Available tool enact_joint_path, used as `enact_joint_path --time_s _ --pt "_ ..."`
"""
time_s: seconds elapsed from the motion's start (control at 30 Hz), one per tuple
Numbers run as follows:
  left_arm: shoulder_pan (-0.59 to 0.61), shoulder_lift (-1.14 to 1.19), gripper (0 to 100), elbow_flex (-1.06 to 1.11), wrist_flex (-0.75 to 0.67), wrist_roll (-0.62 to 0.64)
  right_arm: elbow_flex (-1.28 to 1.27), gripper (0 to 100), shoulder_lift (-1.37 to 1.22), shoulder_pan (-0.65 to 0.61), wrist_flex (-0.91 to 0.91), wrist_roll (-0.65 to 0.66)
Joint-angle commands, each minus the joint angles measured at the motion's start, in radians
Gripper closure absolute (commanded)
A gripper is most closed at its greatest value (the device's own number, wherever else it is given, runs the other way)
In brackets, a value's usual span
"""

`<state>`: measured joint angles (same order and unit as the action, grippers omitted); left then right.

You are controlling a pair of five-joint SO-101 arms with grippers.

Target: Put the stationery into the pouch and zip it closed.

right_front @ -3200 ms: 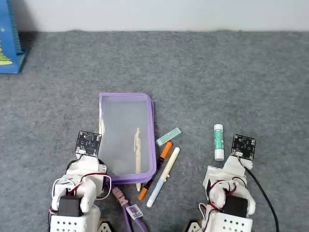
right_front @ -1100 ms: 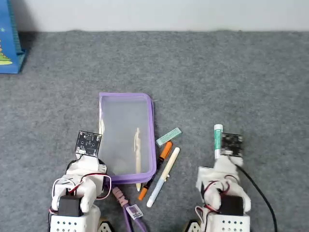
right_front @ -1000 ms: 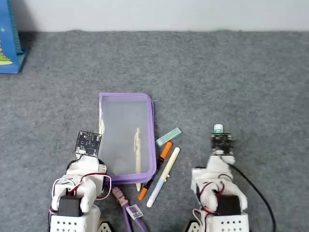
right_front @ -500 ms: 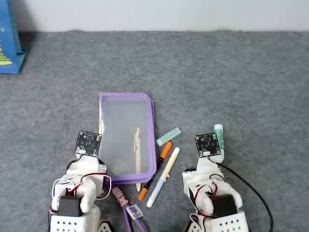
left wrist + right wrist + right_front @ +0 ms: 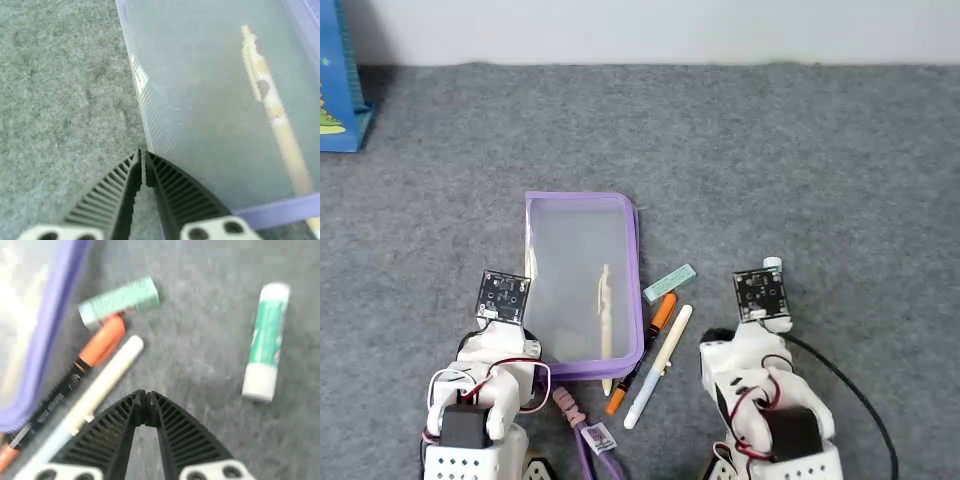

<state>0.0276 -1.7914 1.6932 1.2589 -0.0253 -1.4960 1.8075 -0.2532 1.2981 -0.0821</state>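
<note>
A translucent zip pouch with purple trim (image 5: pixel 570 250) is lying flat on the grey, felt-like worktop (image 5: pixel 800 150), directly ahead of the left arm (image 5: pixel 485 385). A cream-coloured pen (image 5: pixel 605 305) is being seen through the pouch's wall, laid lengthwise, with its near tip showing past the near purple edge. A purple zip strap with a small tag (image 5: pixel 588 430) is lying on the worktop at that near end.

Just beside the pouch, on the side of the right arm (image 5: pixel 760 390), three items are lying loose. They are a small mint-green eraser block (image 5: pixel 120 301), an orange-capped black marker (image 5: pixel 97 350) with its cap right against the eraser, and a long white pen with a pale blue end (image 5: pixel 107 382) alongside the marker. A green-and-white glue stick (image 5: pixel 264 340) is lying apart from them, farther out on the right.

The left pincer (image 5: pixel 142 159) is being held closed with nothing between its jaws, its tips just beside the pouch's long outer edge. The right pincer (image 5: pixel 146 402) is likewise closed and empty, hanging over bare worktop between the white pen and the glue stick.

A blue printed box (image 5: pixel 338 90) is standing at the far left edge.
</note>
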Motion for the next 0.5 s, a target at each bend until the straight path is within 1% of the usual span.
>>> enact_joint_path --time_s 0.0,0.3,0.47 --pt "0.005 0.005 99 -0.012 -0.029 -0.008 0.132 99.1 0.001 -0.010 0.001 0.005" --pt "0.005 0.005 99 -0.012 -0.029 -0.008 0.288 99.1 -0.019 -0.022 0.085 0.011" --pt "0.005 0.005 99 -0.012 -0.029 -0.008 0.371 99.1 -0.194 -0.091 0.097 0.003"
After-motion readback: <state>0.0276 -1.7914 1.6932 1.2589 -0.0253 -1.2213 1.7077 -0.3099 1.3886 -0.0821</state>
